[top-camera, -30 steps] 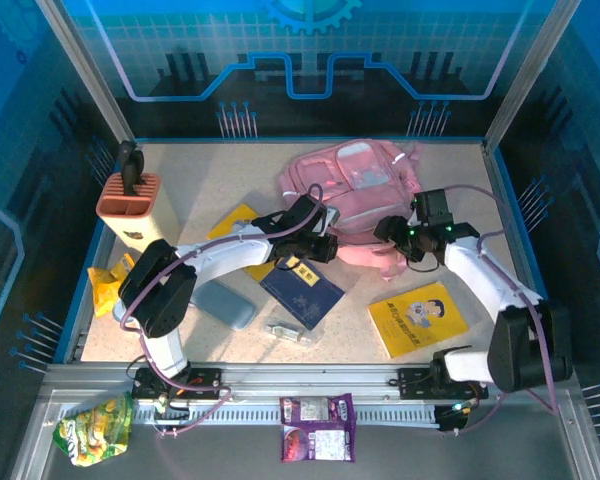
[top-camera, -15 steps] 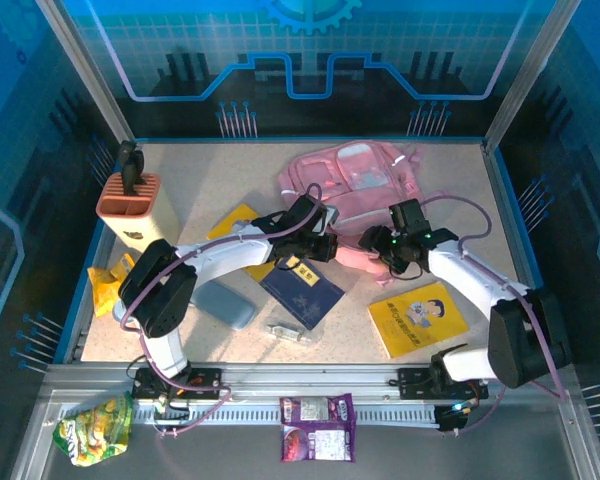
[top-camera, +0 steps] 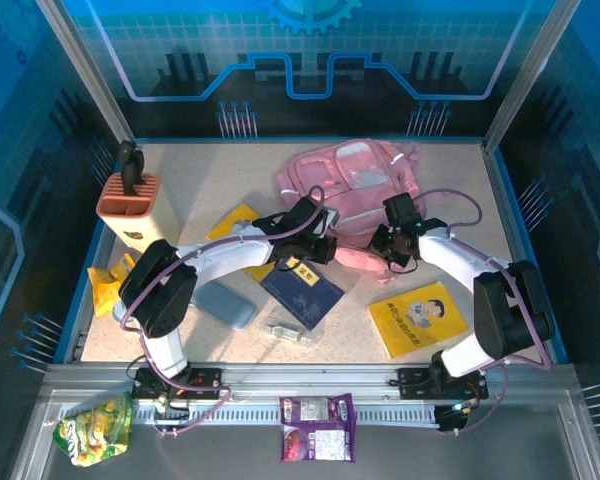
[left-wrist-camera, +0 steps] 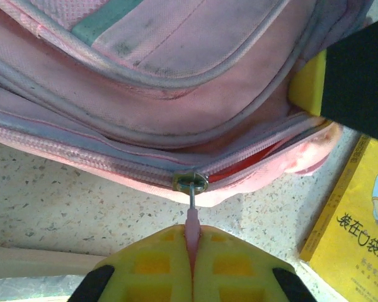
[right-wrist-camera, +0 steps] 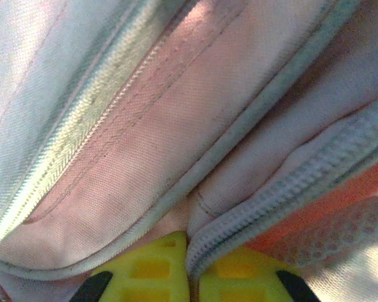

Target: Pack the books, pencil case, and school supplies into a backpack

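The pink backpack (top-camera: 352,182) lies at the back middle of the table, its near zip partly parted. My left gripper (left-wrist-camera: 192,242) is shut on the pink zipper pull (left-wrist-camera: 193,220) below the metal slider (left-wrist-camera: 190,183); from above it sits at the bag's near edge (top-camera: 325,248). My right gripper (right-wrist-camera: 190,242) is shut on the zip edge of the backpack's opening (right-wrist-camera: 258,207), a little right of the left one (top-camera: 382,246). A navy book (top-camera: 302,290), a yellow book (top-camera: 418,317) and another yellow book (top-camera: 235,222) lie flat. The grey-blue pencil case (top-camera: 225,303) and the small clear school supplies item (top-camera: 288,331) lie nearer.
A beige, orange-topped block (top-camera: 132,205) stands at the left edge, with a yellow snack bag (top-camera: 105,285) below it. A green snack bag (top-camera: 95,428) and purple packets (top-camera: 318,440) lie on the metal rail in front.
My right gripper has swung left onto the backpack's near edge and closed on its zip edge. The left gripper has kept hold of the zipper pull without moving.
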`<state>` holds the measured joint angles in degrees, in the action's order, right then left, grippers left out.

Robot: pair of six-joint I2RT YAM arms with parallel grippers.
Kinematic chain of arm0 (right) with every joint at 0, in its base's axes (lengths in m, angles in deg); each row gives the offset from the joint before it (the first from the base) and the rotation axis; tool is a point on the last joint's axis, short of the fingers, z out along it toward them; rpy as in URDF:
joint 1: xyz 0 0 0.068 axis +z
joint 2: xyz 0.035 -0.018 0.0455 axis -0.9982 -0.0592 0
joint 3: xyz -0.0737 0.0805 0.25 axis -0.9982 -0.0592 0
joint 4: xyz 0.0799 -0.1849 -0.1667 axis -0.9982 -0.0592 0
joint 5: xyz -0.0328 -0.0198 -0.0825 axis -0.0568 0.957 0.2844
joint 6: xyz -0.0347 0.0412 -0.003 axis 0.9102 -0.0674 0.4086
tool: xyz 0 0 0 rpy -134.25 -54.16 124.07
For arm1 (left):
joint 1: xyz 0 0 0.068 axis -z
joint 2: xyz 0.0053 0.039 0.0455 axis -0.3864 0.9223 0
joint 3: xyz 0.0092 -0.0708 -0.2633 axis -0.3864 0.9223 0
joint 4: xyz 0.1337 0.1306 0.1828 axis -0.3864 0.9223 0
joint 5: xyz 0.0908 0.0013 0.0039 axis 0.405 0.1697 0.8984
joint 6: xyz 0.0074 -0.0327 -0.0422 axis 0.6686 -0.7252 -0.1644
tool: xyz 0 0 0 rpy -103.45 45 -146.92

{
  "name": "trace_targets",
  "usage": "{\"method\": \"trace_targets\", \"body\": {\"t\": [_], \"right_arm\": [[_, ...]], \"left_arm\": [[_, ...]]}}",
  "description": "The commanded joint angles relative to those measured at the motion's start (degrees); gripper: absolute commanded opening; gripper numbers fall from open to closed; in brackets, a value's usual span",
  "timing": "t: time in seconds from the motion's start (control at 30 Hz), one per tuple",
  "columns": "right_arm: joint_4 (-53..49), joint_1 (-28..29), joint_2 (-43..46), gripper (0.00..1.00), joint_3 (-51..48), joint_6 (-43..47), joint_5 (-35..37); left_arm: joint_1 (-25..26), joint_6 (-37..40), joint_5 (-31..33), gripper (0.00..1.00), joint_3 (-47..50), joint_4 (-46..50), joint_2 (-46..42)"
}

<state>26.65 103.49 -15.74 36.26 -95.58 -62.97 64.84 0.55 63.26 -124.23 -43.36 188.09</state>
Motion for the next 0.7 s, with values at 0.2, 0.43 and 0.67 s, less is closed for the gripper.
{"method": "trace_targets", "body": {"t": [0.2,0.43,0.67], "right_arm": [[0.0,-6.4,2.4,0.0,-0.2,4.0,2.9],[-0.4,-7.8,5.3,0.0,-0.5,4.4,0.7],[-0.7,-4.6,7.7,0.0,-0.4,2.6,-1.7]], "left_arm": [[-8.4,1.3,4.6,0.0,-1.7,2.8,-0.6],[-12.9,0.3,3.8,0.0,-7.4,3.9,5.0],[-13.8,0.5,4.4,0.0,-15.2,4.6,11.1]]}}
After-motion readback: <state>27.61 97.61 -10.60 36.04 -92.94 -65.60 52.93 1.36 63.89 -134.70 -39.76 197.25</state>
